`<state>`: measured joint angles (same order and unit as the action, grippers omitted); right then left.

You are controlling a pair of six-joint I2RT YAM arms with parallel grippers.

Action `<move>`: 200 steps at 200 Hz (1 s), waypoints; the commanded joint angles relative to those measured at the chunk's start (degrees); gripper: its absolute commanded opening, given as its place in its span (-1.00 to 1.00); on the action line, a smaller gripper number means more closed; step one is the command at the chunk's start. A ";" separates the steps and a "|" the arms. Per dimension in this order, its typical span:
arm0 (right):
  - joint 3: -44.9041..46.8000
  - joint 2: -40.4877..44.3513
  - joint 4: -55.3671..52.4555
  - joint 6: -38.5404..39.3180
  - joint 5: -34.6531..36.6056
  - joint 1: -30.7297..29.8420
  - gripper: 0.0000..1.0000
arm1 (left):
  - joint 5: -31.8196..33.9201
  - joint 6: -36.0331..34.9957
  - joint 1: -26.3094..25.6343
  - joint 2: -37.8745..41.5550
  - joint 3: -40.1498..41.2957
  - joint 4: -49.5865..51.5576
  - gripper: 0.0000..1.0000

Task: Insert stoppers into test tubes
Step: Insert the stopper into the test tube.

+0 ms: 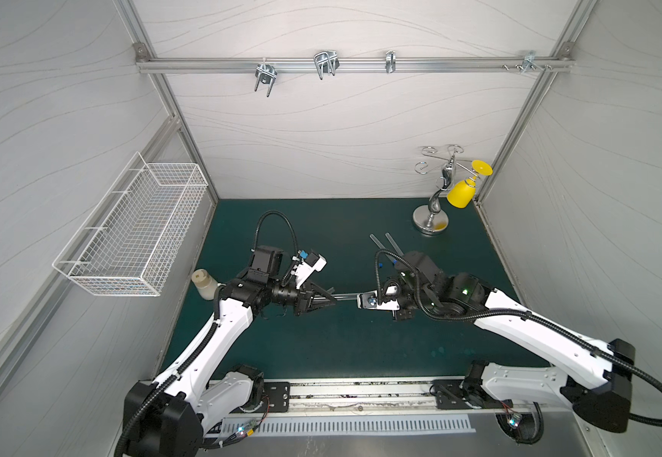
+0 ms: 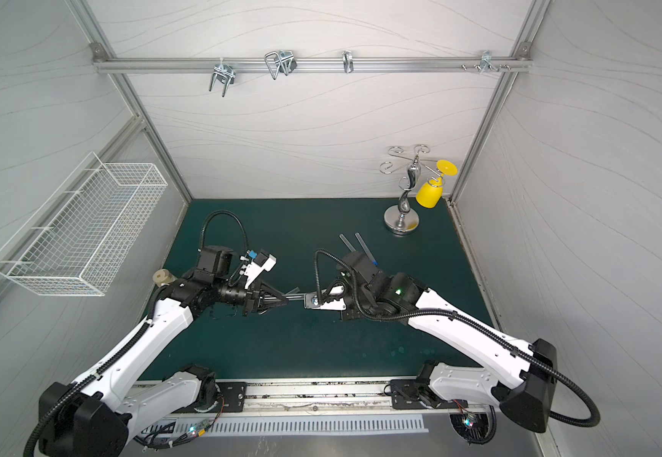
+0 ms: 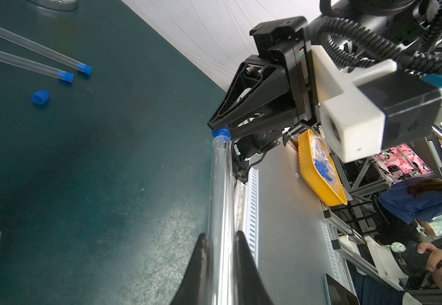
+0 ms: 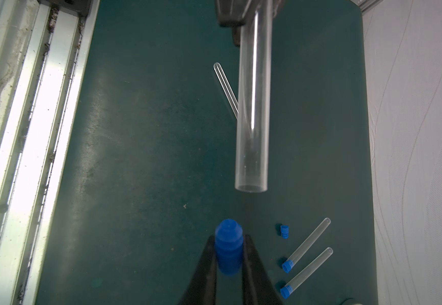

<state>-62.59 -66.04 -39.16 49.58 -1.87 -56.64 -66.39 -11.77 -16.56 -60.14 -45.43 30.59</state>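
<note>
The left jaws are clamped on a clear test tube (image 3: pixel 221 184), and most of its smooth, see-through barrel juts past their black tips, stretched between the two arms above the bench (image 1: pixel 321 348) with its open round mouth toward the right arm. The right jaws are pinched shut on a blue stopper (image 4: pixel 229 245), a stubby, stepped plastic plug whose narrow end points at that mouth. In the right wrist view a gap shows between plug and rim, and the plug sits slightly off the tube's line; it is not yet in. On the bench's dark green, scuffed matte surface lie two stoppered tubes (image 4: pixel 307 243) side by side, nearly parallel, each capped in blue at one end and rounded at the other. A loose stopper (image 4: pixel 283 231) lies just beside them on its side. An empty tube (image 4: pixel 225 87) lies apart, partly hidden behind the held one. A squat cream-capped bottle (image 1: pixel 204 283) stands near the left arm.
</note>
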 commanded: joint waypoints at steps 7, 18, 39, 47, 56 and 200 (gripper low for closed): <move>-2.01 -1.12 -1.09 2.16 0.46 -0.70 -0.64 | 0.38 -0.63 -0.80 -0.48 -2.12 -0.34 -1.00; -2.18 -1.36 -0.94 2.27 0.46 -0.91 -0.64 | 0.34 -0.49 -0.98 -0.62 -2.13 -0.52 -1.00; -2.45 -1.88 -0.74 2.27 0.47 -1.16 -0.64 | 0.38 -0.45 -1.28 -0.85 -2.08 -0.60 -1.00; -2.50 -2.08 -0.72 2.36 0.55 -1.29 -0.64 | 0.35 -0.45 -1.33 -0.85 -2.04 -0.62 -1.00; -2.62 -2.29 -0.73 2.36 0.64 -1.37 -0.64 | 0.47 -0.36 -1.37 -0.87 -2.17 -0.70 -1.00; -4.77 -3.36 -0.62 2.54 2.29 -3.16 -0.64 | 0.65 -0.53 -1.90 -1.07 -1.90 -0.72 -1.00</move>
<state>-65.45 -69.19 -39.51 50.26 1.06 -59.27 -65.23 -11.38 -18.09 -60.93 -45.43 30.50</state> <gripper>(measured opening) 0.180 0.138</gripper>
